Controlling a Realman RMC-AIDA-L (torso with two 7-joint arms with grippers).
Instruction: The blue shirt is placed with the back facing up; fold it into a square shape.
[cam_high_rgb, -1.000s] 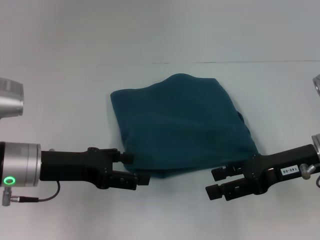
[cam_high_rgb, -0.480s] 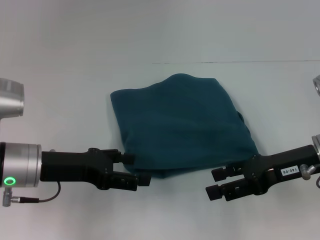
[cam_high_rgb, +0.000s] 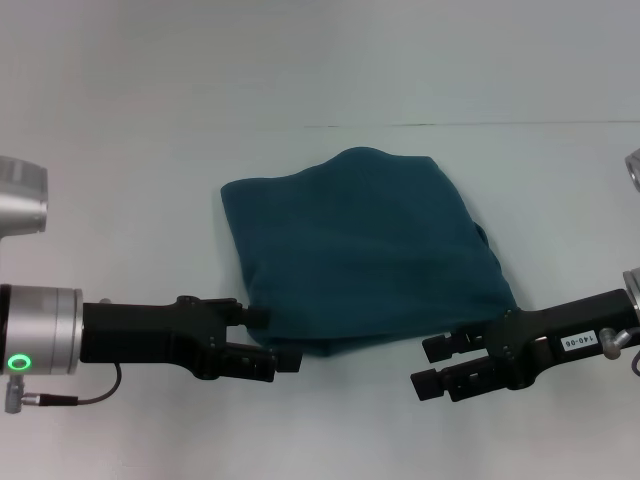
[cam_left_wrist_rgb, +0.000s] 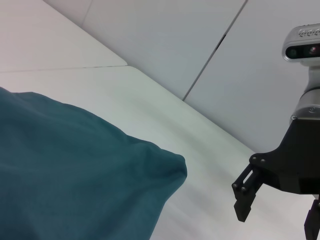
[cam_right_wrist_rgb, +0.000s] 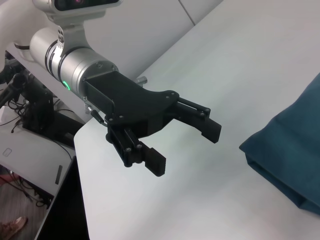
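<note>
The blue shirt (cam_high_rgb: 360, 250) lies folded into a rough square in the middle of the white table (cam_high_rgb: 150, 150). My left gripper (cam_high_rgb: 275, 338) is open and empty, just at the shirt's near left corner. My right gripper (cam_high_rgb: 425, 366) is open and empty, just in front of the shirt's near right corner. The left wrist view shows a shirt corner (cam_left_wrist_rgb: 65, 170) and the right gripper (cam_left_wrist_rgb: 277, 215) beyond it, open. The right wrist view shows the shirt's folded edge (cam_right_wrist_rgb: 295, 150) and the left gripper (cam_right_wrist_rgb: 187, 150), open over bare table.
A seam line (cam_high_rgb: 450, 124) runs across the table behind the shirt. In the right wrist view the table edge (cam_right_wrist_rgb: 80, 165) drops off behind the left arm, with cables and equipment (cam_right_wrist_rgb: 30, 95) on the floor beyond.
</note>
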